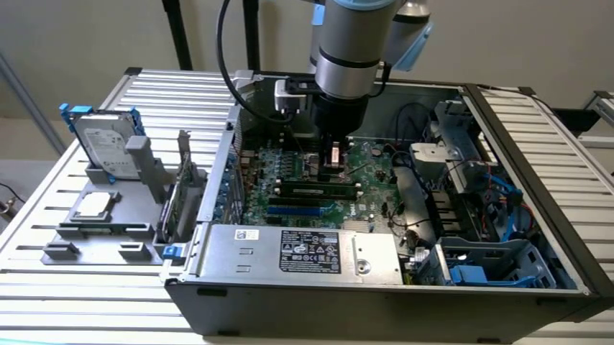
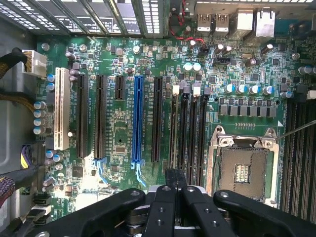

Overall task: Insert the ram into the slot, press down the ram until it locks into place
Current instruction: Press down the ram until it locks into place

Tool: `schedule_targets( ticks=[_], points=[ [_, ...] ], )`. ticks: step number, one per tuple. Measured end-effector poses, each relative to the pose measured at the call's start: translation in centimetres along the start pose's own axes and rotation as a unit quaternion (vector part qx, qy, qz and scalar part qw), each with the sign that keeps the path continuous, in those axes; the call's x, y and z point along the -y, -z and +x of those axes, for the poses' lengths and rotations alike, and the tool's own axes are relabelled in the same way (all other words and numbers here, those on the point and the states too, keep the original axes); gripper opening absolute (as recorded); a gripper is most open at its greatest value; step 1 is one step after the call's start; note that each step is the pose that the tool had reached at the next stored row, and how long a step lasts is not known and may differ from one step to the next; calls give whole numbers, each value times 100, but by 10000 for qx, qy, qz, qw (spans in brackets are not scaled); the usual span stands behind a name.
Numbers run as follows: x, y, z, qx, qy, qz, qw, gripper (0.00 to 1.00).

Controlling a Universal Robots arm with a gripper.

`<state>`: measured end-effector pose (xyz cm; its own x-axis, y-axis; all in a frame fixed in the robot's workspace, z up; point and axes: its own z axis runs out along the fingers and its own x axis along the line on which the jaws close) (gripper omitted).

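Observation:
The ram (image 1: 312, 191), a thin green stick with black chips, stands on edge in a long black slot (image 1: 279, 192) on the motherboard, inside the open computer case. My gripper (image 1: 332, 165) hangs straight down over the board, just behind the ram towards the exterior view's right end of it. In the wrist view the black fingers (image 2: 165, 207) lie pressed together, and my gripper (image 2: 176, 178) is shut with nothing visible between them. It points at the near end of the parallel black slots (image 2: 192, 128) with white end clips. I cannot tell whether it touches the ram.
A bright blue slot (image 2: 138, 118) and black and white card slots lie beside the memory slots. The open processor socket (image 2: 243, 168) is on the other side. The power supply (image 1: 307, 251), drive cages (image 1: 489, 266) and cables (image 1: 422, 122) crowd the case. A hard drive (image 1: 101, 144) stands outside.

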<state>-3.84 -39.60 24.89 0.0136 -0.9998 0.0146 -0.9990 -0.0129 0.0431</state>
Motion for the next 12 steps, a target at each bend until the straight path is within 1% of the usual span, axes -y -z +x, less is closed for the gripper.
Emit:
schedule_targets(
  ticks=[8,12],
  points=[
    [0,-2,0,0,0,0,10000,10],
    [2,-35,-3,0,0,0,10000,10]
  ],
)
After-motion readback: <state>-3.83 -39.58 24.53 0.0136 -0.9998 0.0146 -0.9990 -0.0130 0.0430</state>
